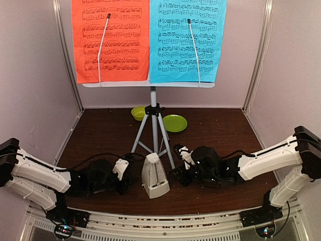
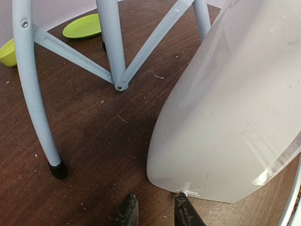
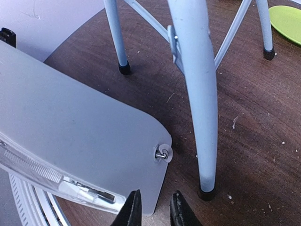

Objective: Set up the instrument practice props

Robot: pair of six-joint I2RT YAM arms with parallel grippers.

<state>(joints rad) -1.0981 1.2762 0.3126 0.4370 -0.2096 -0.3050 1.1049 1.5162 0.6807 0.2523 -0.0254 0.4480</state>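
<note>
Left fingers [image 2: 128,213] and right fingers [image 3: 133,211] flank the metronome [image 1: 155,176]; both pairs slightly parted, empty.

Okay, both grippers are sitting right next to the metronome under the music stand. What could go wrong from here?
1. The metronome stands tall and narrow between the left gripper and the right gripper. A sideways bump from either could topple it.
2. The right gripper sits close beside a tripod leg. Catching that leg might shake the red sheet and blue sheet loose.
</note>
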